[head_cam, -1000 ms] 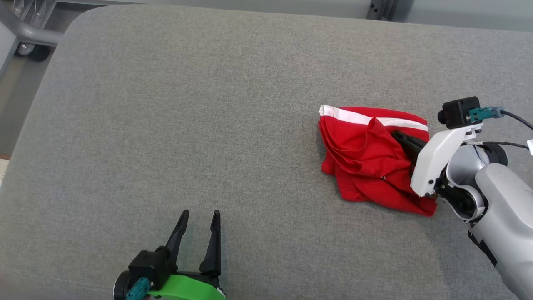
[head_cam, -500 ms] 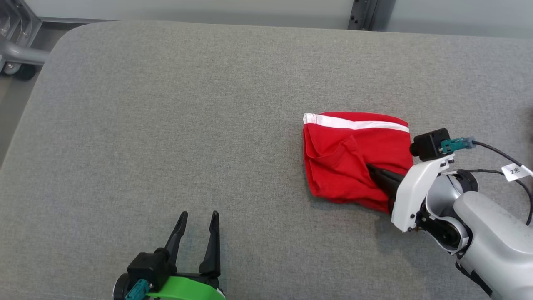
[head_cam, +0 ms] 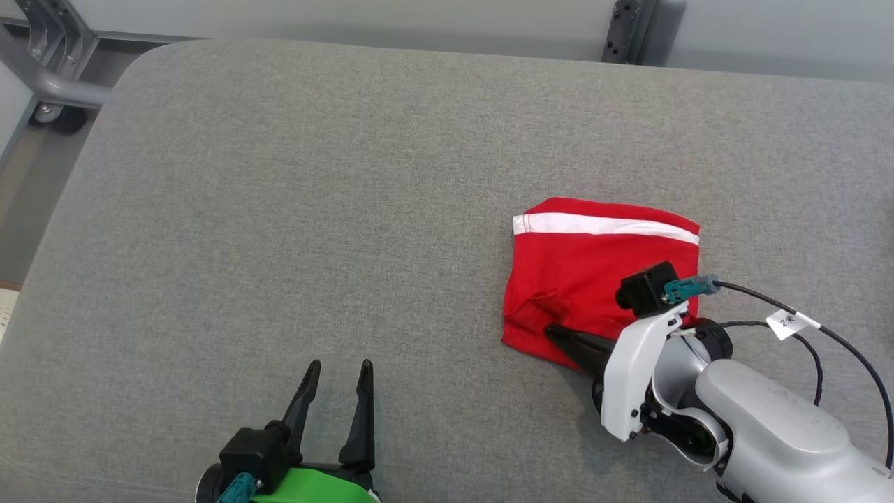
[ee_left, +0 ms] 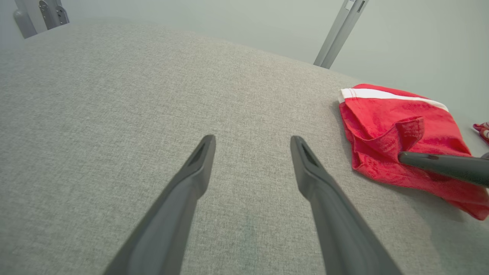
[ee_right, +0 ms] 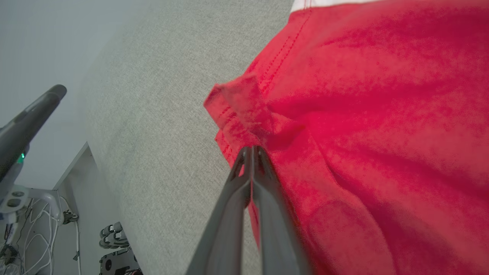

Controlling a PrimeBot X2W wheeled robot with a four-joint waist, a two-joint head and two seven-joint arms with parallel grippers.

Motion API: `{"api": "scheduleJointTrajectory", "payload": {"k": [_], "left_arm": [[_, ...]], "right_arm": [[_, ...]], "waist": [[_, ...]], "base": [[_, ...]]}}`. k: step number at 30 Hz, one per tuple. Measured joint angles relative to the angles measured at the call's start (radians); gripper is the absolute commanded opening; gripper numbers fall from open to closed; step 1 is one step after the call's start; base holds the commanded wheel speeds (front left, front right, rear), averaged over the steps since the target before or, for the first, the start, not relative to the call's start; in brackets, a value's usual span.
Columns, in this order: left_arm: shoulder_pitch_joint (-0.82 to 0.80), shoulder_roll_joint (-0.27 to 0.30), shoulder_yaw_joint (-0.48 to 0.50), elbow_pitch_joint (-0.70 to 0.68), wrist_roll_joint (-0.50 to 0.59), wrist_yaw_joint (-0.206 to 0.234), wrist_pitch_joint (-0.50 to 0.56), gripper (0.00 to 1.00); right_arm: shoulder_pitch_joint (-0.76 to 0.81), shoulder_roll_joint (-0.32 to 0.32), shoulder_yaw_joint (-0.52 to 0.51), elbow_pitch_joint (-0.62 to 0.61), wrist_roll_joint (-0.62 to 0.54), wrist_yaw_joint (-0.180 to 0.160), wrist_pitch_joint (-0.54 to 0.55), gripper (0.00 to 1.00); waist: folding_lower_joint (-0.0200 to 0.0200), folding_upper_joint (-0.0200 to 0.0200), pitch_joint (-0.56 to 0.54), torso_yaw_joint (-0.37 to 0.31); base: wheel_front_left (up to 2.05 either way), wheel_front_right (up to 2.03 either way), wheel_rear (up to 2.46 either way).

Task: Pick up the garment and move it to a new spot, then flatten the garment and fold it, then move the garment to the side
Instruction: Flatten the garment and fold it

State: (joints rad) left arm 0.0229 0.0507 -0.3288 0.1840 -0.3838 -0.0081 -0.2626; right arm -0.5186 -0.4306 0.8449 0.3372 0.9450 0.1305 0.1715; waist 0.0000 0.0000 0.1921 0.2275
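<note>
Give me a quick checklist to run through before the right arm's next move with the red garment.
1. Right gripper shut on a fold of the red garment: ok.
2. Number of layers caught in that pinch: cannot tell.
3. Left gripper open and apart from the garment: ok.
4. Garment lying flat: not ok, the fold stands up at the pinch.
5. Room on the grey surface to the garment's left: ok.

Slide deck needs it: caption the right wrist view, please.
The shut right tool pinches a raised fold of the red garment on the grey cushion.
</note>
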Motion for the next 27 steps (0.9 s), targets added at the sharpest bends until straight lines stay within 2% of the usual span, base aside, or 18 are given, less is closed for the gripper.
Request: {"api": "scheduleJointTrajectory", "payload": {"k": [10,17,22,27], "left_arm": [[0.034,0.000,0.004,-0.003,-0.010,0.010,0.000,1.00],[0.057,0.000,0.014,-0.008,-0.013,0.018,0.000,1.00],[0.095,-0.001,0.049,-0.011,-0.010,0.021,0.000,1.00],[0.133,-0.001,0.078,-0.021,0.000,0.020,0.000,1.00]], "right_arm": [[0.008,0.033,0.079,0.045,-0.081,0.000,-0.056,0.00],[0.023,0.065,0.124,0.053,-0.112,0.000,-0.092,0.00],[0.052,0.050,0.093,0.012,-0.144,0.000,-0.165,0.00],[0.121,0.004,0.005,-0.022,-0.192,0.000,-0.223,0.00]], "waist": [[0.0000,0.0000,-0.048,0.027],[0.0000,0.0000,-0.072,0.008],[0.0000,0.0000,-0.107,-0.024],[0.0000,0.0000,-0.152,-0.064]], "base": [[0.00,0.00,0.00],[0.00,0.00,0.00],[0.00,0.00,0.00],[0.00,0.00,0.00]]}}
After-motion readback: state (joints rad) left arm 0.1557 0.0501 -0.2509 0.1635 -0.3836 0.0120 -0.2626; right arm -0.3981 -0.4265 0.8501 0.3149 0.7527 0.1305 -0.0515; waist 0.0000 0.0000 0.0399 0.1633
